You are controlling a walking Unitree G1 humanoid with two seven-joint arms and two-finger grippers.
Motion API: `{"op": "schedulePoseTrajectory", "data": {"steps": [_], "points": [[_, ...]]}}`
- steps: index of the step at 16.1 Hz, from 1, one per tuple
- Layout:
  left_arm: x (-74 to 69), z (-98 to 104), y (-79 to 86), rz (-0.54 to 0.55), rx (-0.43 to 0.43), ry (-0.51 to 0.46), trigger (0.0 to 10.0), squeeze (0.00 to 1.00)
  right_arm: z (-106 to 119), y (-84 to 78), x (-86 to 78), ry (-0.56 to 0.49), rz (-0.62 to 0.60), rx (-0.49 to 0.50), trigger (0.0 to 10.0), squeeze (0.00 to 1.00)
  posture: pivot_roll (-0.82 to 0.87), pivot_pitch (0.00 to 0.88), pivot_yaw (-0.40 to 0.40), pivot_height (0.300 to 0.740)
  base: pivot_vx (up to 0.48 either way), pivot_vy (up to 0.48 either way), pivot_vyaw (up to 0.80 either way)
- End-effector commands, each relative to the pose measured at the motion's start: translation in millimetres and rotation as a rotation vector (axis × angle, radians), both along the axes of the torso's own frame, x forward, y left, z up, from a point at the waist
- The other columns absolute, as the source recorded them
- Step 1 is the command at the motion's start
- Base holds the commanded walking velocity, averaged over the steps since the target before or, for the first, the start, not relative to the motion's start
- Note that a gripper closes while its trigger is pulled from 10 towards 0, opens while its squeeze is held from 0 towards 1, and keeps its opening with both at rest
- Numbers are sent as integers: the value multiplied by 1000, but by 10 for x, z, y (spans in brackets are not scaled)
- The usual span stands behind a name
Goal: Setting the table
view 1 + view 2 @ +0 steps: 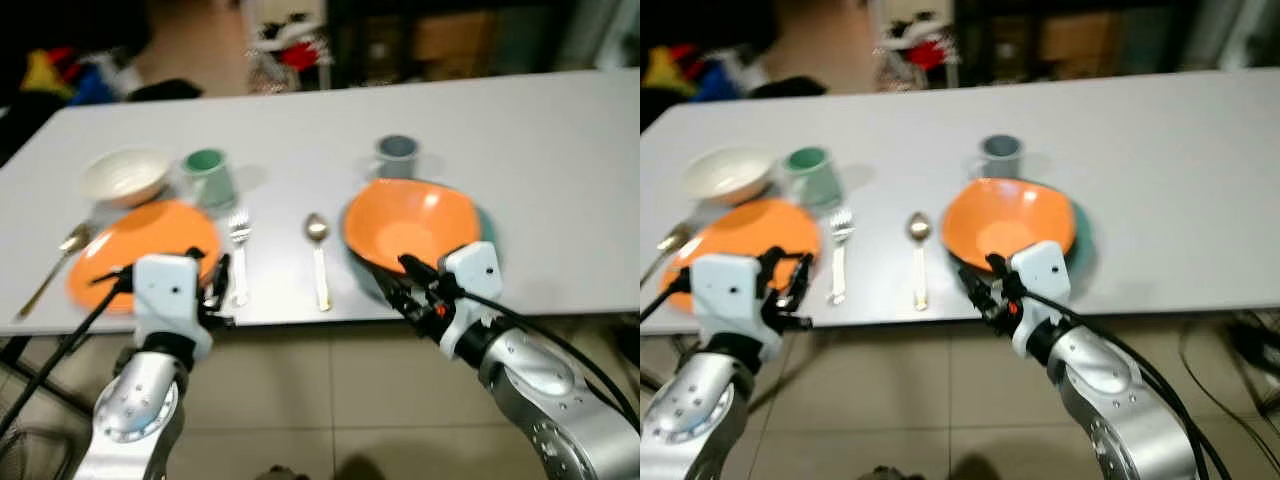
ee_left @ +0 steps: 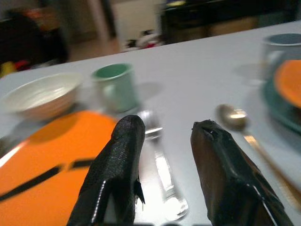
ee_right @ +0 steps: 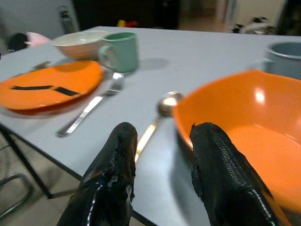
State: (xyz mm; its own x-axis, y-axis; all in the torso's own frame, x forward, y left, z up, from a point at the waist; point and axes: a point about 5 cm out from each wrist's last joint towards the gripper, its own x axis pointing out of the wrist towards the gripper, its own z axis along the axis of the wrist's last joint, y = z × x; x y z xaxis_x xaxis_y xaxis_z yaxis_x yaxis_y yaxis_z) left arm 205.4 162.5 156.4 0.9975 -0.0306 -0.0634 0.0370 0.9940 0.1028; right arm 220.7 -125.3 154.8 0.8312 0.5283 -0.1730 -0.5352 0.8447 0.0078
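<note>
worktop (image 1: 560,140): white, long, near edge just ahead of both hands
left setting: orange plate (image 1: 150,245) at the near edge, cream bowl (image 1: 125,175) and green mug (image 1: 210,175) behind it, gold utensil (image 1: 55,262) to its left, fork (image 1: 238,250) to its right
right setting: orange bowl (image 1: 410,225) tilted on a teal plate (image 1: 486,228), grey mug (image 1: 396,152) behind, spoon (image 1: 317,255) to its left
left hand (image 1: 212,285): released, fingers apart, nothing between them, hovers at the worktop edge over the near rim of the orange plate; fork lies just ahead of it in the wrist view
right hand (image 1: 405,285): released, fingers apart, empty, at the near rim of the orange bowl; looks like one finger lines up outside the rim, one inside
step in hand (judgement): likely moving with both hands empty, not grasping the bowl
how to do well: keep clear of the rim wall and the teal plate under it; bowl sits tilted, so avoid brushing it
risk: bowl overhangs toward the edge, a push off-centre could tip it; spoon is near, keep the outer finger clear
left arm: hold off the plate, avoid nudging the fork
</note>
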Motion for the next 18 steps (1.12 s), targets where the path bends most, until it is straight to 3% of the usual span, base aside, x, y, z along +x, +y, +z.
{"op": "schedulePoseTrajectory", "data": {"steps": [1, 2, 3, 4, 5, 14, 18], "points": [[-31, 55, 30, 17, -6, -20, 10000, 0, -17, 5, -9, -3, 4, 9, 10000, 0, -86, 0, 108, 740, 0, 0, 800], [-69, 45, 25, 6, -24, -3, 10000, 204, -22, 1, -10, -5, -8, 30, 10000, 0, -81, 0, 109, 740, 0, 0, 800], [-83, 51, 22, 2, -24, -7, 10000, 988, -16, -2, -8, -6, -14, 43, 10000, 0, -81, 0, 109, 740, 0, 0, 800], [-102, 78, 7, -13, -31, -24, 10000, 1000, -3, -9, -1, -7, -24, 66, 10000, 933, -79, 0, 109, 740, 0, 0, 800], [-113, 104, -11, -31, -31, -43, 10000, 1000, 12, -15, 4, -12, -29, 83, 10000, 1000, -77, 0, 107, 740, 0, 0, 800], [-110, 166, 26, 25, -16, -75, 10000, 1000, 97, -86, 79, -90, -70, 90, 10000, 1000, -61, 0, 88, 740, 0, 0, 795], [-210, 67, 95, 34, 95, -51, 10000, 1000, -2, -210, 150, -45, -154, 23, 10000, 1000, -55, 0, 68, 740, 0, 0, 797]]}}
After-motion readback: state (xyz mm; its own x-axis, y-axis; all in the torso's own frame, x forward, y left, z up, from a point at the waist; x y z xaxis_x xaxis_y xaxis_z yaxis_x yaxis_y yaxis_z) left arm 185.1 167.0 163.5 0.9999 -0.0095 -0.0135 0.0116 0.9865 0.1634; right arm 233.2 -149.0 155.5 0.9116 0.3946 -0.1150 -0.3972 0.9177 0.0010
